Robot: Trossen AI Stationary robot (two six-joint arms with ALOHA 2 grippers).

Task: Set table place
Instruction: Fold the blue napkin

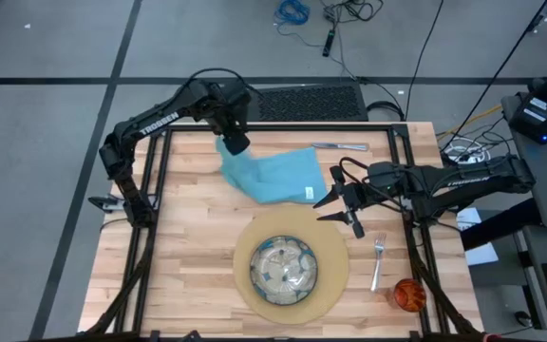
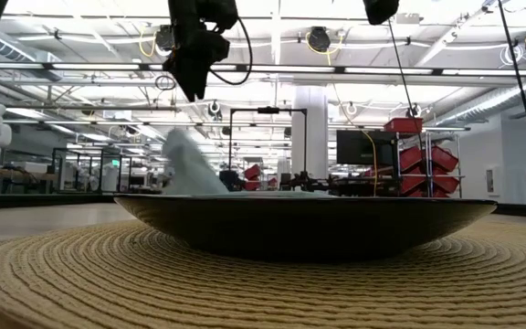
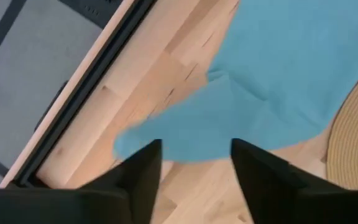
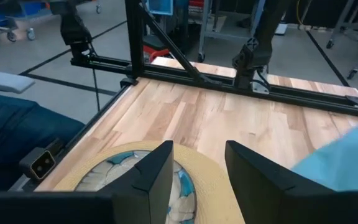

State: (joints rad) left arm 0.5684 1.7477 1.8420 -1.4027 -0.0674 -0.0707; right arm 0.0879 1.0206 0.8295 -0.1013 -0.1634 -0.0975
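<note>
The teal napkin (image 1: 275, 175) lies rumpled on the table (image 1: 188, 256) at the far middle, with its far-left corner bunched up in a peak (image 2: 183, 163). My left gripper (image 1: 235, 144) hangs open just above that peak (image 3: 196, 146), clear of it. My right gripper (image 1: 326, 209) is open and empty beside the napkin's right edge, above the table (image 4: 199, 149). The green-patterned plate (image 1: 286, 266) rests on the round tan placemat (image 1: 330, 285). The fork (image 1: 378, 261) and the orange cup (image 1: 409, 294) are right of the mat. A knife (image 1: 340, 146) lies near the far edge. No spoon shows.
Black frame rails (image 1: 155, 190) run along the table's edges and across its far side (image 4: 241, 87). Bare wood lies left of the placemat (image 1: 179, 275). A person's blue-clad leg (image 4: 17, 130) shows beyond the table's edge in the right wrist view.
</note>
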